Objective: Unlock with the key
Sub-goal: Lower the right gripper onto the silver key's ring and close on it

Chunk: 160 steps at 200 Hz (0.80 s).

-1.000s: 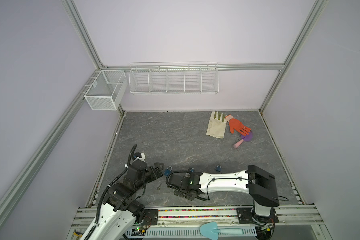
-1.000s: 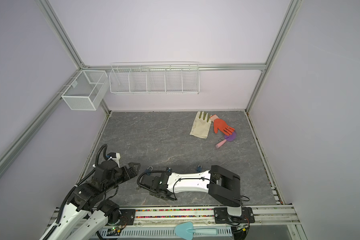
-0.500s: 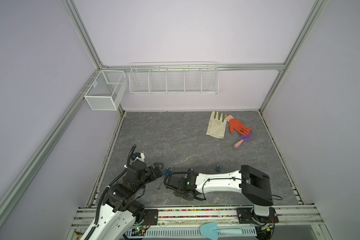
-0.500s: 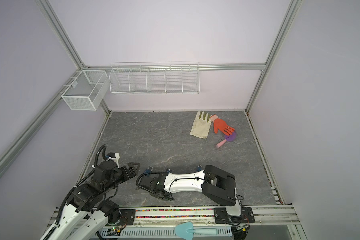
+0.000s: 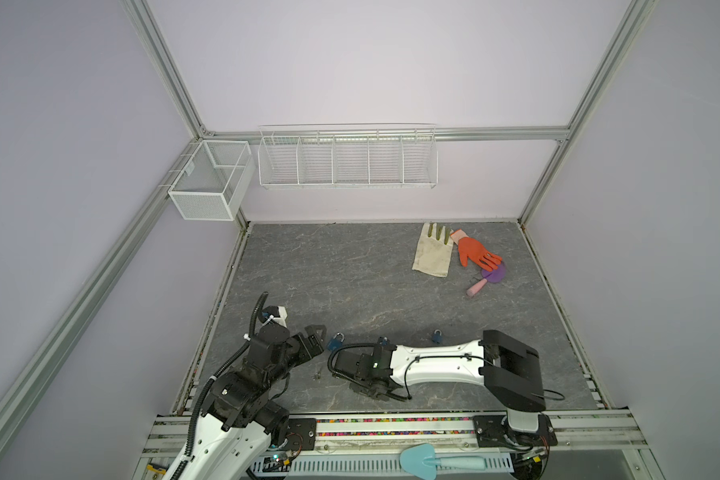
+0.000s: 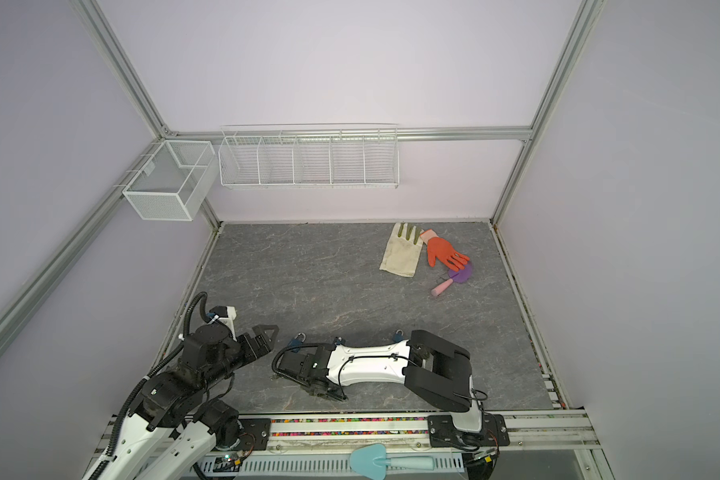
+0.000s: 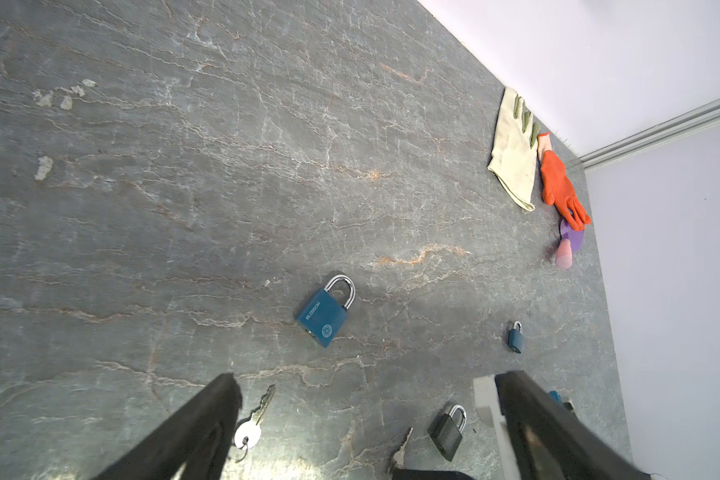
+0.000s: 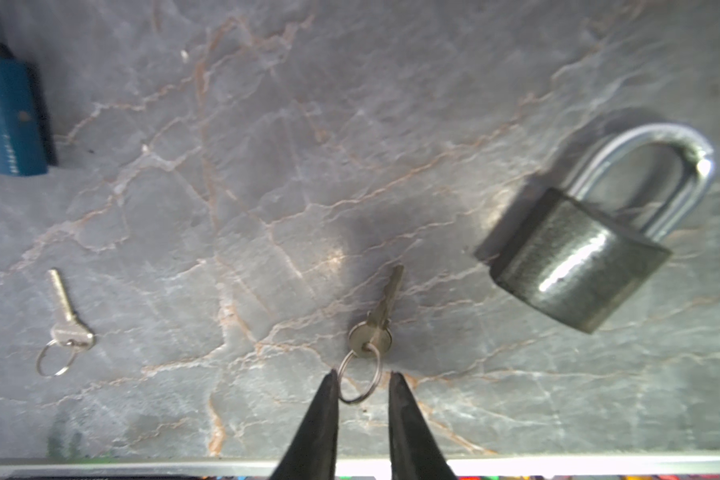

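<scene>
**Near the table's [image 8: 267, 124] front edge: key not yet lifted**

My right fingers [image 8: 323, 415] stand narrowly apart astride the ring [image 8: 359, 379] of the key [image 8: 381, 309], not pinching it yet. Near it lies the grey padlock [image 8: 574, 266], shackle shut, flat on the table. My left fingers [image 7: 208, 419] hang spread wide, holding nothing. Grasping, lifting, inserting and turning are all left to do.

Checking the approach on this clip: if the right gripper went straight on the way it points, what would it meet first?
The small metal split ring of the dull silver key, lying between the right gripper's parted fingertips; the key's head comes just beyond. How high the tips ride is unclear.
</scene>
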### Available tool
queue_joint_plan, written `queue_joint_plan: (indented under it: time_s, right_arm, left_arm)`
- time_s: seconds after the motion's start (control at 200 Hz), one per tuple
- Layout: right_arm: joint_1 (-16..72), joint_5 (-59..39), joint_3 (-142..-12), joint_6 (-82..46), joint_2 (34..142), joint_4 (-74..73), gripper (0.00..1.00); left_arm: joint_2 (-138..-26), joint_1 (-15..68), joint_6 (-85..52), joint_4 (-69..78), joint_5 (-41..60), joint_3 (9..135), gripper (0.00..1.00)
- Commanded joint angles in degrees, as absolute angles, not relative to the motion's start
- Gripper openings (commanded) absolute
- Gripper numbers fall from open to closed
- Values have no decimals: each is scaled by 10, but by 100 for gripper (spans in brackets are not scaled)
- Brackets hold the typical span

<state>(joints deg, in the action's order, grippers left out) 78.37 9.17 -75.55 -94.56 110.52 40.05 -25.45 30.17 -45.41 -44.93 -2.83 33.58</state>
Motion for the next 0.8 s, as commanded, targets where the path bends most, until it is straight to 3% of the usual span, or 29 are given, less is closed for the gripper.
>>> queue_joint_plan:
  time_s: [0.0, 0.5, 0.795]
  right_arm:
    - [782, 87, -758, -992, 1110, 437, 23]
    - [777, 89, -779, -978, 1135, 419, 25]
    - [772, 89, -778, -967, 1135, 435, 17]
  left_arm:
    - [-245, 304, -466, -464, -38, 329, 98]
    - [-238, 304, -468, -462, -40, 328, 98]
    - [-240, 304, -467, -462, -42, 326, 98]
